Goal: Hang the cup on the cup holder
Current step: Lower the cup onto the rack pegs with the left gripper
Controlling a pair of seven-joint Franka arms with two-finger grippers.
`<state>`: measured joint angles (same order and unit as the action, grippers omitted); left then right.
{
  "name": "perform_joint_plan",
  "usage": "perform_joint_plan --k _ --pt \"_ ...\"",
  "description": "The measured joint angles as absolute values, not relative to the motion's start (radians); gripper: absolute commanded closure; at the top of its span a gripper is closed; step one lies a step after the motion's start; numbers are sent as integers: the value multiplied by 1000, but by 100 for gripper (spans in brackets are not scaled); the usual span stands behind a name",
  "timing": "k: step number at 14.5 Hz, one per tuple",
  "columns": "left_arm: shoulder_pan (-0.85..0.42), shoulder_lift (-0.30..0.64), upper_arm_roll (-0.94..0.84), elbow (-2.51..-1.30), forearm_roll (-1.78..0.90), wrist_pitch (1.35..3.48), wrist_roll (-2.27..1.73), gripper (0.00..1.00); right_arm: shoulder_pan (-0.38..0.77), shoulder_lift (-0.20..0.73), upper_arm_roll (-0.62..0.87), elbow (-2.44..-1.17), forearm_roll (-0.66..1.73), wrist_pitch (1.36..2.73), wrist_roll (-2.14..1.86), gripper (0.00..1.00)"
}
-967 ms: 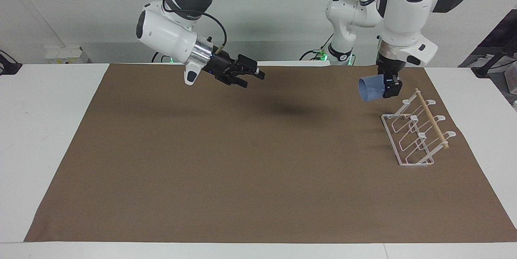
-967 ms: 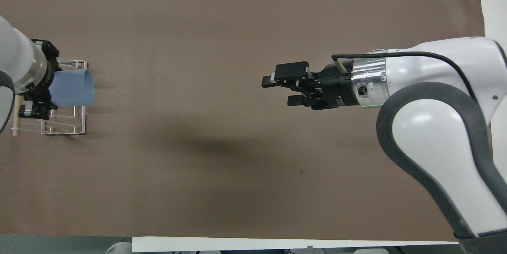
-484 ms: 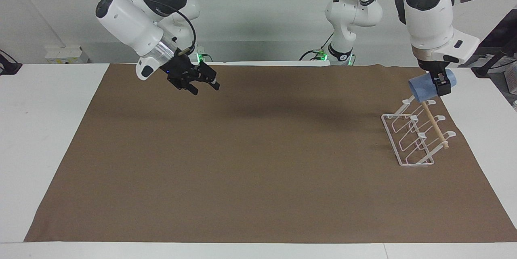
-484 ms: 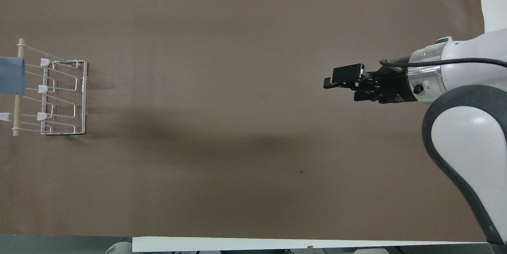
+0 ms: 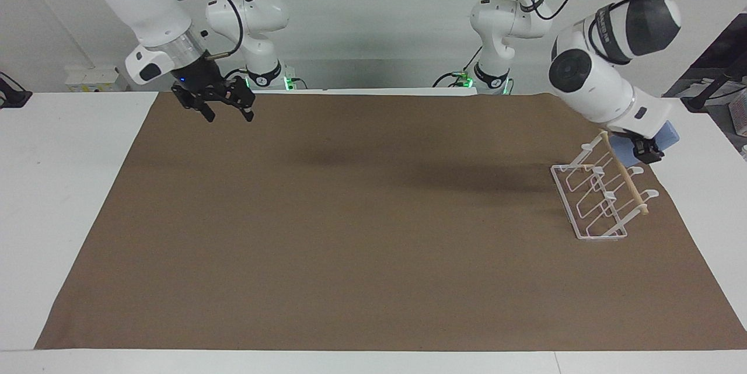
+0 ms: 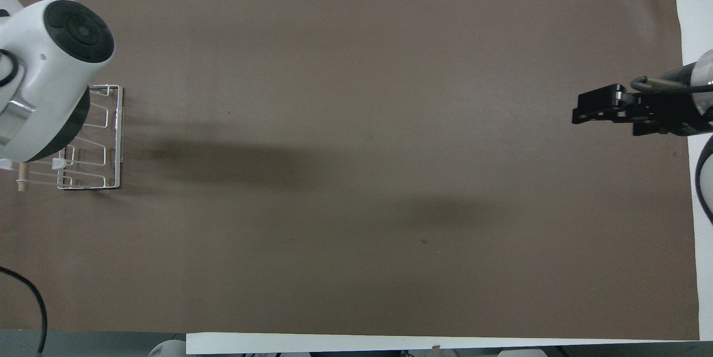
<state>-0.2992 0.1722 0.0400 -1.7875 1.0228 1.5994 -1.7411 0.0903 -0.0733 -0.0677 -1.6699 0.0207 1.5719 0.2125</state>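
The light-blue cup [image 5: 669, 134] is held on its side in my left gripper [image 5: 642, 152], which is shut on it. It hangs by the upper end of the wooden dowel of the white wire cup holder [image 5: 627, 179], toward the left arm's end of the table. I cannot tell whether the cup touches a prong. In the overhead view the left arm hides the cup and part of the cup holder [image 6: 118, 140]. My right gripper [image 5: 219, 107] is open and empty, raised over the mat at the right arm's end; it also shows in the overhead view [image 6: 585, 111].
A brown mat [image 5: 350, 216] covers most of the white table [image 5: 70, 187]. The cup holder stands on the mat close to its edge at the left arm's end.
My left gripper has carried the cup across the cup holder's top end and tilted it toward the dowel. My right gripper has drawn back to its own end of the table.
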Motion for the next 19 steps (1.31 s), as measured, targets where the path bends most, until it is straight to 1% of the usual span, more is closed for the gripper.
perform_joint_plan --k 2,3,5,7,9,19 --pt "-310 225 39 -1783 1073 1596 -1750 76 67 -43 -67 -1593 -62 1486 204 1" --pt "-320 253 38 -1773 1093 1596 -1761 76 41 -34 -67 -1575 -75 1468 197 1" --pt "-342 316 38 -1730 1132 1592 -1797 76 -34 -23 -68 -1560 -76 1459 161 1" --pt "-360 363 37 -1689 1166 1578 -1843 76 -85 -18 -69 -1559 -76 1454 132 1" --pt "-366 378 37 -1678 1194 1561 -1880 76 -98 -16 -69 -1559 -76 1449 119 1" --pt "-374 382 36 -1694 1251 1554 -1890 76 -81 -16 -85 -1559 -76 1447 90 1"
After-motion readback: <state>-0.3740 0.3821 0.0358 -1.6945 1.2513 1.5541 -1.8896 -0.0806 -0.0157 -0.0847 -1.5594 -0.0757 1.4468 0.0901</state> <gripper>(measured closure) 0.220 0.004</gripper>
